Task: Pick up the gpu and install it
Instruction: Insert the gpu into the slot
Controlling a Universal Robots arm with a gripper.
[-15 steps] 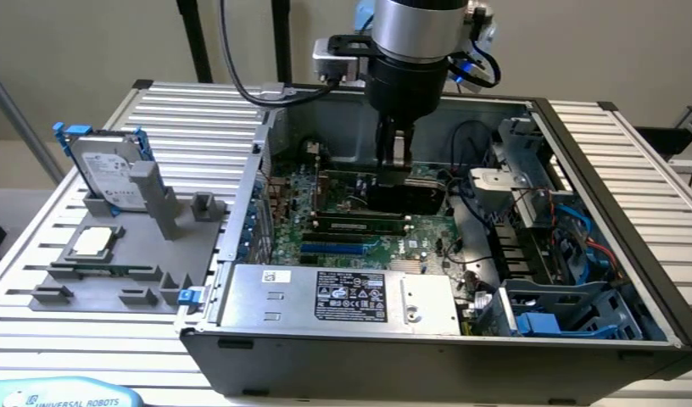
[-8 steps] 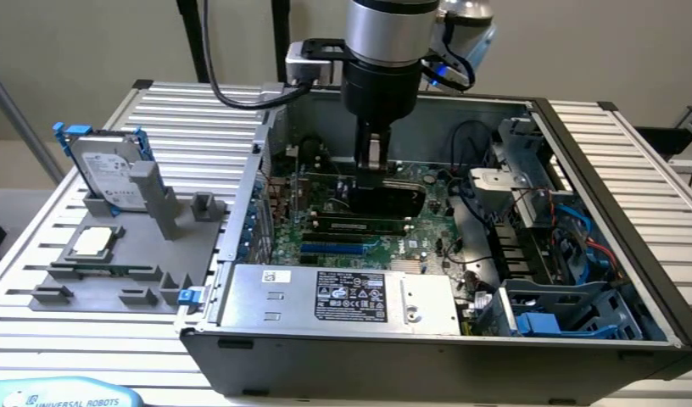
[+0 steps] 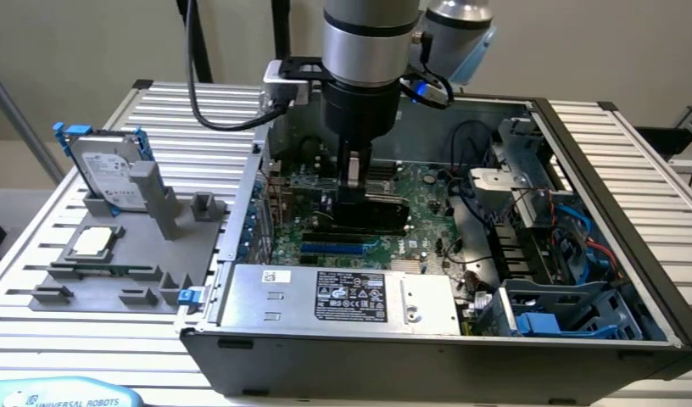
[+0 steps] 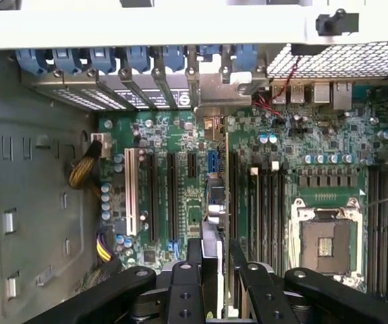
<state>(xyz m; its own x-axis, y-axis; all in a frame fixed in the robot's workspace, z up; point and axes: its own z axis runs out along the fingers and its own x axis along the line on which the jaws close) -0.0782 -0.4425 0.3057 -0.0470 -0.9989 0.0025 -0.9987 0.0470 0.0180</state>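
Note:
The gpu stands on edge, dark and low over the green motherboard inside the open computer case. My gripper reaches straight down from above and is shut on the card's upper edge. In the wrist view the gpu is seen edge-on between the black fingers. It runs in line with the long expansion slots. Its silver end bracket sits against the case's rear wall by the blue slot clips. I cannot tell whether the card is seated in a slot.
A silver hard drive with blue rails and a small square CPU chip rest in a grey fixture on the exterior view's left. The power supply, cables and drive cage crowd the case. The CPU socket lies beside the card.

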